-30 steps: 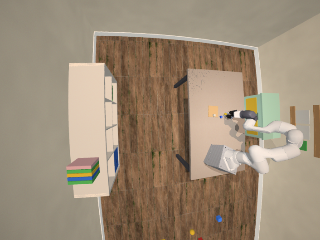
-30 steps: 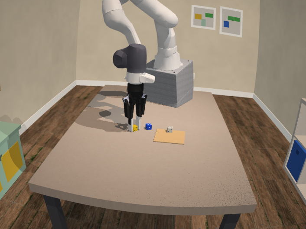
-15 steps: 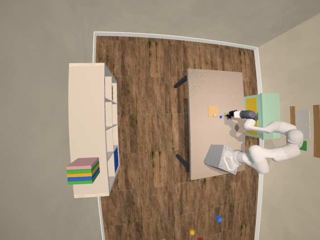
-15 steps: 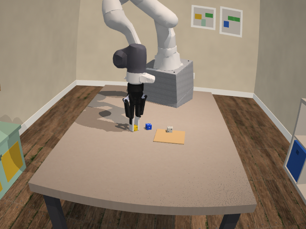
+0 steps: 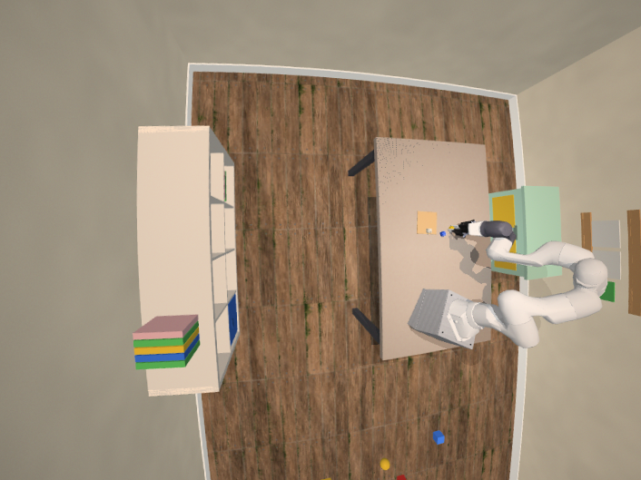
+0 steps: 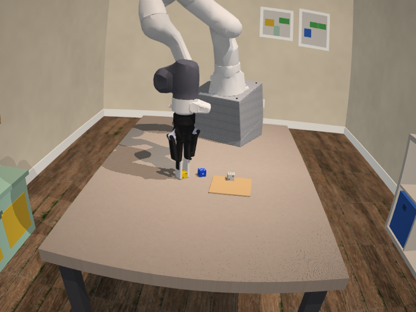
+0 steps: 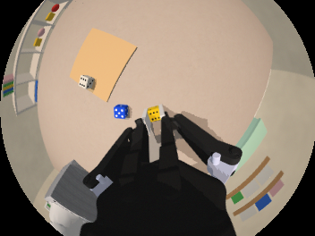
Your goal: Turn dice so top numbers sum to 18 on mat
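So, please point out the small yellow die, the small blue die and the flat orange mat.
small yellow die (image 7: 154,114), wrist view, its top face.
small blue die (image 7: 120,111), wrist view, its top face.
flat orange mat (image 6: 231,187), exterior view, bare middle.

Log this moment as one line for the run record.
pincer: closing around yellow die on table | blue die: on table, off mat | white die: on orange mat | release: not yet
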Robot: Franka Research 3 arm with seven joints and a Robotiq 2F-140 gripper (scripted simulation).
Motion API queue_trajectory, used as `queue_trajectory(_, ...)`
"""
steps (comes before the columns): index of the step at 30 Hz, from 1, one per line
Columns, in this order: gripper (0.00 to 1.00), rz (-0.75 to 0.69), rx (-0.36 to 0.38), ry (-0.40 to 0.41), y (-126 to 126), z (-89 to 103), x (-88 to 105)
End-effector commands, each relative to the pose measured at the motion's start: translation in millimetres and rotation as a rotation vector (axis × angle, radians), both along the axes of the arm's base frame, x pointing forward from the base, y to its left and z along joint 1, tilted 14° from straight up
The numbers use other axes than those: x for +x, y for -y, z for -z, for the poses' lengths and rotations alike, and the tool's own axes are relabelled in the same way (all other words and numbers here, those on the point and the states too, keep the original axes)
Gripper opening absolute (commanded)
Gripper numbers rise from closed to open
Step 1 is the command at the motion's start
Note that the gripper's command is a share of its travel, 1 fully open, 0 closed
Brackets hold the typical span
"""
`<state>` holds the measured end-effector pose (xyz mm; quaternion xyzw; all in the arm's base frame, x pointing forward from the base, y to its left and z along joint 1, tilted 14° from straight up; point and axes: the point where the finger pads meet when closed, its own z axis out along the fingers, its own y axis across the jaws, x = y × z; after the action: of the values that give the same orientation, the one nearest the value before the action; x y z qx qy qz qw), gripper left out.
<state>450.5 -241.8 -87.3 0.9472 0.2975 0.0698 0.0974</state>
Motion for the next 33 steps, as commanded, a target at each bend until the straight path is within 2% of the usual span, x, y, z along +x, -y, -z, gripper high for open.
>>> queue_trajectory(1, 0.13, 0.003, -0.002, -0.002, 0.7, 1.1, -0.6)
queue_trajectory(9, 0.13, 0.003, -0.002, -0.002, 0.6, 0.6, -0.7)
queue_trajectory(12, 0.13, 0.003, -0.002, -0.002, -0.2, -5.4, -1.8)
queue_trajectory(16, 0.13, 0.003, -0.002, -0.002, -3.4, -26.3, -5.9)
queue_trajectory(18, 0.13, 0.003, -0.002, -0.002, -3.4, -26.3, -5.9)
queue_trajectory(27, 0.13, 0.003, -0.002, -0.002, -12.3, -86.2, -17.5)
queue_trajectory(33, 0.13, 0.003, -0.002, -0.002, -13.8, -96.0, -19.4)
